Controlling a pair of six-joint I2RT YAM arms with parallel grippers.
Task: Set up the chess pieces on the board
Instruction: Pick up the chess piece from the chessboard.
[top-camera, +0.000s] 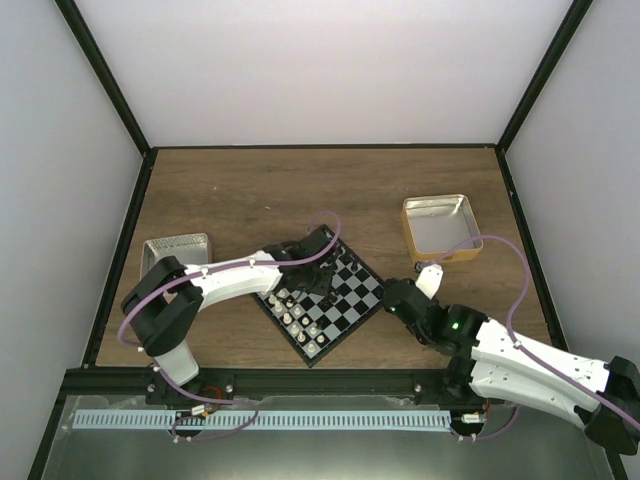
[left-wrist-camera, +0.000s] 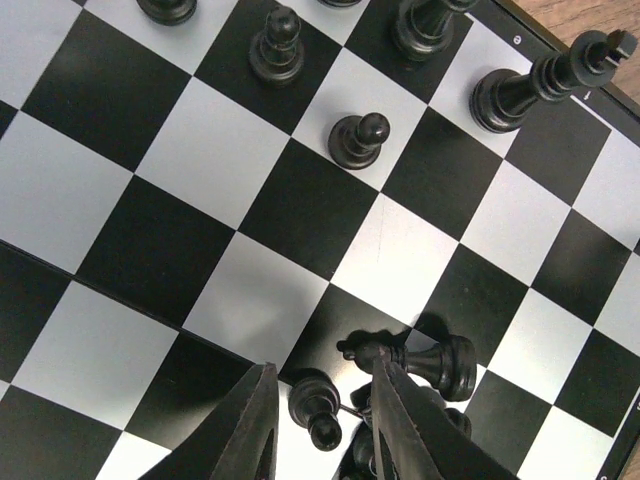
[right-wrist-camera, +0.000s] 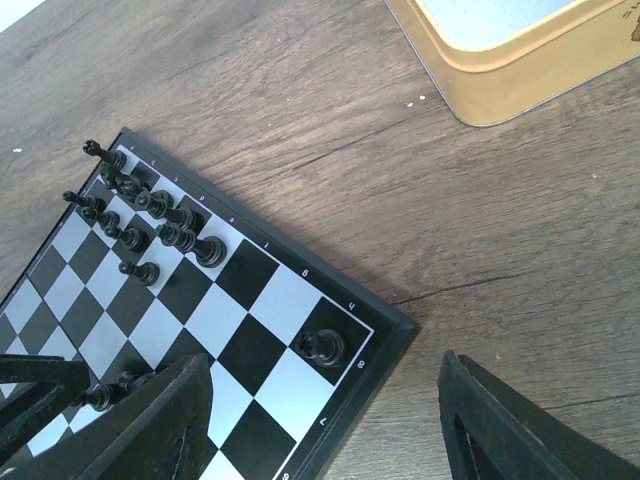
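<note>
On the table (top-camera: 250, 190), straddles a black pawn (left-wrist-camera: 318, 410) on the board (top-camera: 347, 312) in the middle, left gripper (left-wrist-camera: 322, 385) spread a little, right gripper (right-wrist-camera: 327, 370) wide at 3 o'clock; the crowding piece (left-wrist-camera: 432, 362) at 2 o'clock lies on its side.

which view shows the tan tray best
The top view: the whole tan tray is visible there, lying on the table right of the board. The right wrist view catches only one corner of the tray, cut off at the top edge. The left wrist view does not show it.
</note>
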